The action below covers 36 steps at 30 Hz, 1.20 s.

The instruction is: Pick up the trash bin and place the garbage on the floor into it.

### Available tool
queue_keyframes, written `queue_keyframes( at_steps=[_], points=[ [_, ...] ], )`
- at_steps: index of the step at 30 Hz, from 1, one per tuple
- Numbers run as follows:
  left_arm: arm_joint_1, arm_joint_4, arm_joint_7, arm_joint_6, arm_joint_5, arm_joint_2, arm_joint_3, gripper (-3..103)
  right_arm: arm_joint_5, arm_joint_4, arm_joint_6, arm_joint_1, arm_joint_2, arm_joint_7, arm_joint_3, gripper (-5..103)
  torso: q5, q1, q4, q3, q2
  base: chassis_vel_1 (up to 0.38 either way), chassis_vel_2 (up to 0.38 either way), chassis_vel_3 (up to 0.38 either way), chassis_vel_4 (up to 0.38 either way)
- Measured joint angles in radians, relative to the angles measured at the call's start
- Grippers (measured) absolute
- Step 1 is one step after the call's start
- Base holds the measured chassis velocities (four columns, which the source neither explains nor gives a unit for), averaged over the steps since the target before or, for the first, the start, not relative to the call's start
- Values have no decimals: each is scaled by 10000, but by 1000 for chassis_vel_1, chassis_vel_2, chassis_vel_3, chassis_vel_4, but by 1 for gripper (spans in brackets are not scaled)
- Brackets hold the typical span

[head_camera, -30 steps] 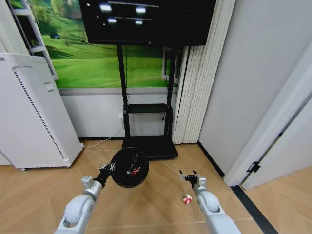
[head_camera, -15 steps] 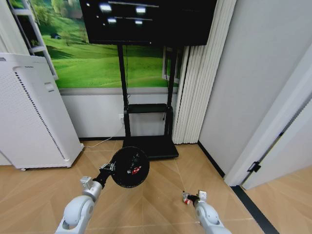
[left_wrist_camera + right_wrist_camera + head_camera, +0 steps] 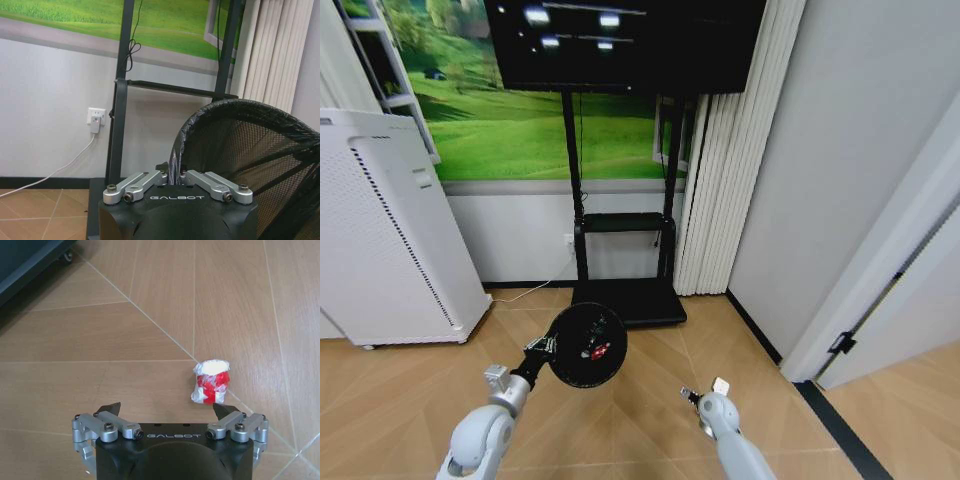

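- Black mesh trash bin (image 3: 587, 345) hung tilted above the floor (image 3: 640, 420), our left pincer (image 3: 175, 176) pinching its rim.
- Our right pincer (image 3: 167, 410), spread wide, hovered beside the red-and-white piece (image 3: 212, 381) lying on the floor.

- One black mesh trash bin (image 3: 587, 344).
- One red-and-white crumpled piece (image 3: 212, 381) on the floor.
- Some red litter inside the bin.
- Two end effectors: left (image 3: 173, 181), right (image 3: 167, 410).

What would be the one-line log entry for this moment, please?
left claw: shut on bin rim, held up | right claw: open, over red-white piece on floor
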Motion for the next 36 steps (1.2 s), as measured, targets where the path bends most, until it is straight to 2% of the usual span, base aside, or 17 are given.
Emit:
queue_keyframes(
  at_steps=[5, 11, 13, 36],
  points=[
    [-26, -3, -61, 0, 31, -22, 120, 3, -124, -805, 488, 538, 245, 294, -28, 100, 0, 0, -1, 0, 0, 0, 0, 0, 0],
    [-23, -37, -94, 0, 31, -17, 122, 3, -448, -1446, 594, 805, 327, 313, -24, 100, 1, 0, 0, 0, 0, 0, 0, 0, 0],
    [26, -95, -97, 7, 27, -36, 113, 3, -708, -2216, 767, 1048, 331, 220, 5, 100, 1, 0, 0, 0, 0, 0, 0, 0, 0],
    [194, -373, -83, 32, -93, -11, -160, 3, -1360, -4320, 1581, 1899, 597, -268, 218, 100, 1, 0, 0, 0, 0, 0, 0, 0, 0]
  ],
)
